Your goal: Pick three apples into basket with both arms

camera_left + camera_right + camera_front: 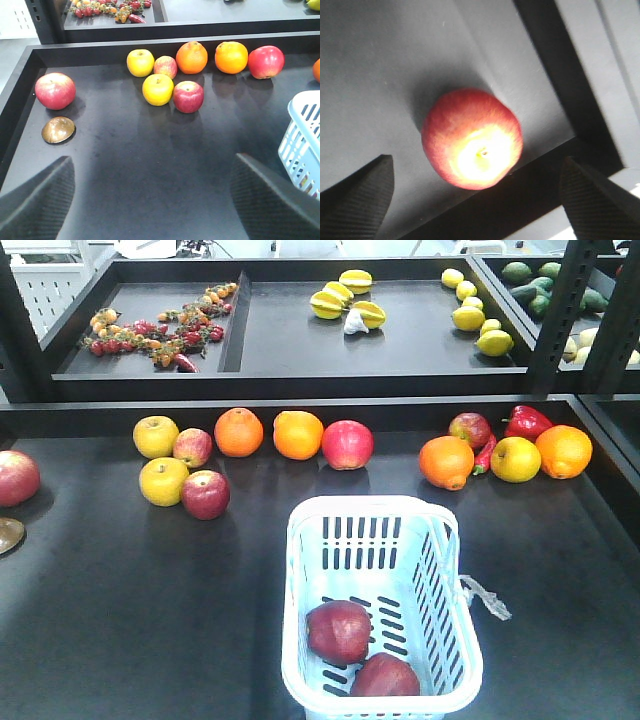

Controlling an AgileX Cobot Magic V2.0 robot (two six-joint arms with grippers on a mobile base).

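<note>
The light-blue basket (pixel 365 506) stands at the front middle of the table and holds two dark red apples (pixel 338 632) (pixel 385 677). Its corner shows at the right of the left wrist view (pixel 302 145). A third red apple (pixel 472 139) with a yellowish blush round its stem lies on the table close to the black raised edge. My right gripper (pixel 477 164) is open just above it, one finger on each side, not touching. My left gripper (pixel 152 165) is open and empty over bare table. Neither arm shows in the front view.
Other red apples (pixel 347 444) (pixel 205 494) (pixel 55 90), yellow apples (pixel 156 436), oranges (pixel 239 432) (pixel 446 462) and a red pepper (pixel 527 421) lie along the table's back. A brown disc (pixel 58 129) lies at the left. A raised shelf (pixel 290 360) holds more fruit.
</note>
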